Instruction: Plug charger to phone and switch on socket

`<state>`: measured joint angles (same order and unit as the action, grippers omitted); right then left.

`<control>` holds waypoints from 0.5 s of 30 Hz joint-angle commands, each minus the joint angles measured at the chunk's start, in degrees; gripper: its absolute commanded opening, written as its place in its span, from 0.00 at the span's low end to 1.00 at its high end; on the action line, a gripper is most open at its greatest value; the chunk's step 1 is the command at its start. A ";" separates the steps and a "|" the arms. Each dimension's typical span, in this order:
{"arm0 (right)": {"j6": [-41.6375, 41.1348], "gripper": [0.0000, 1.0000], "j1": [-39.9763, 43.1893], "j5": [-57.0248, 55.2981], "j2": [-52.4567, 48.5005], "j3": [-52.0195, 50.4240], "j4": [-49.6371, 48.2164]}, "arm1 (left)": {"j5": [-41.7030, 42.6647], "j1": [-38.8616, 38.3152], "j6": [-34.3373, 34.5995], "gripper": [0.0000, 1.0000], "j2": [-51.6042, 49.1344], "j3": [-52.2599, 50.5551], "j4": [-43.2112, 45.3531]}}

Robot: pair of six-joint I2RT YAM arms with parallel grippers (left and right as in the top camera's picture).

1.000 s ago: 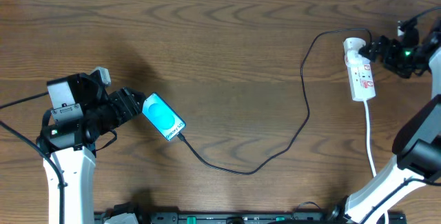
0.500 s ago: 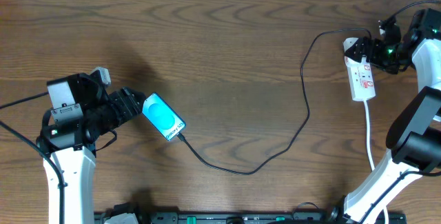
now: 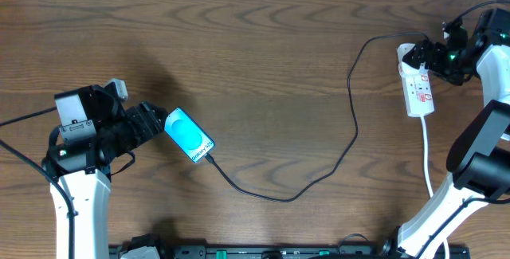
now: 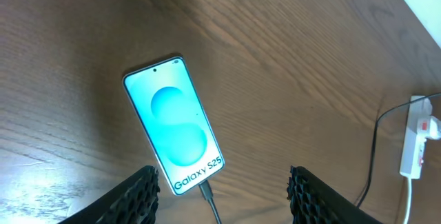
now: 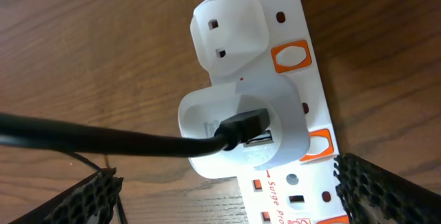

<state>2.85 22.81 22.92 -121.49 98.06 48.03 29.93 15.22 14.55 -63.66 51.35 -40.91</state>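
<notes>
Two empty grippers, one at each end of the charger [image 3: 355, 128].
Above the bench [image 3: 263, 60], the left gripper [image 4: 222, 179] holds its jaws part open near the unplugged end of the phone [image 3: 190, 135]; the right gripper [image 5: 224, 172] has jaws fully apart over the socket [image 3: 416, 84].

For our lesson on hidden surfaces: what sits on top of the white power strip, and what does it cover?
A white adapter sits on the power strip, with the black cable plugged into it. The socket holes beneath are hidden, as is part of one orange switch.
</notes>
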 commanded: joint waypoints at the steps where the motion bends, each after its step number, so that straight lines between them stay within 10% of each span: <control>1: -1.11 0.99 -0.35 -0.31 -1.66 0.39 -0.39 | -1.05 0.24 -0.79 0.61 -0.33 0.28 -0.22; 15: -2.23 0.99 -2.05 0.13 -4.24 0.39 -0.55 | -1.05 0.24 -0.79 0.62 -0.33 0.28 -0.22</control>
<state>1.83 21.52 22.50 -125.40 98.06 47.31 29.61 15.22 14.55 -63.66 51.35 -40.93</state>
